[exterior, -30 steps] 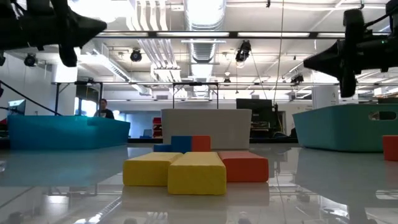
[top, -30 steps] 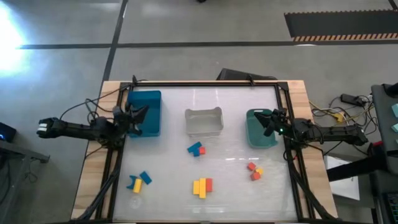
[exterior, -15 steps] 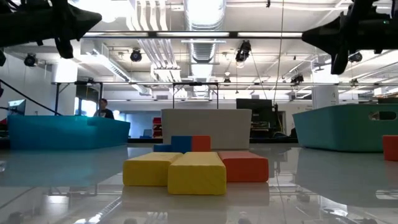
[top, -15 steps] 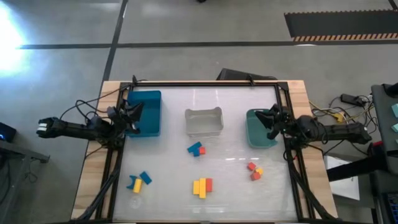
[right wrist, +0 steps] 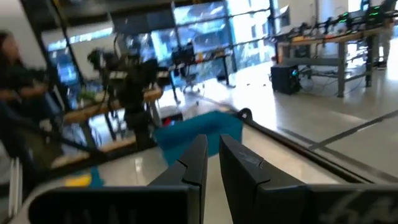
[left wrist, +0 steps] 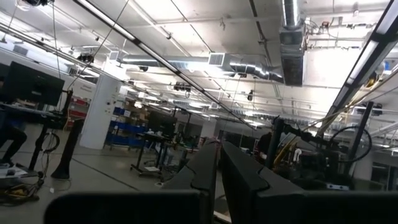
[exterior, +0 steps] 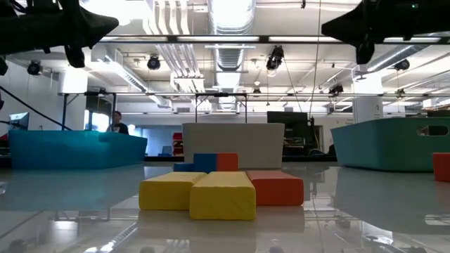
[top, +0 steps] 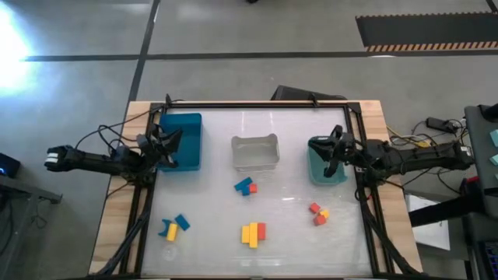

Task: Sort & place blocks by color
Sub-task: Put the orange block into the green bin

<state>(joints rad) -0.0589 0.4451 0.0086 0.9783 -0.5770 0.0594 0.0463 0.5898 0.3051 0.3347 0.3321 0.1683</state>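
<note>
Small yellow, blue and red blocks lie flat on the table in four clusters. A blue and red pair (top: 246,187) sits mid-table, and red and yellow blocks (top: 318,213) lie near the right. Yellow bars beside a red one (top: 253,232) (exterior: 221,191) lie at the near edge, and yellow and blue blocks (top: 174,226) lie near left. My left gripper (top: 171,143) (left wrist: 219,169) hovers shut at the blue bin's left rim. My right gripper (top: 327,154) (right wrist: 213,159) hovers shut above the green bin. Neither holds anything.
Three bins stand in a row on the far half of the table: a blue bin (top: 185,140), a grey bin (top: 255,152) and a green bin (top: 320,169). Black frame rails run along the table's edges. A person (right wrist: 12,68) shows in the room beyond.
My right gripper has risen and swung toward the table's left over the green bin, tipping up toward level. My left gripper has hardly moved. No block has moved.
</note>
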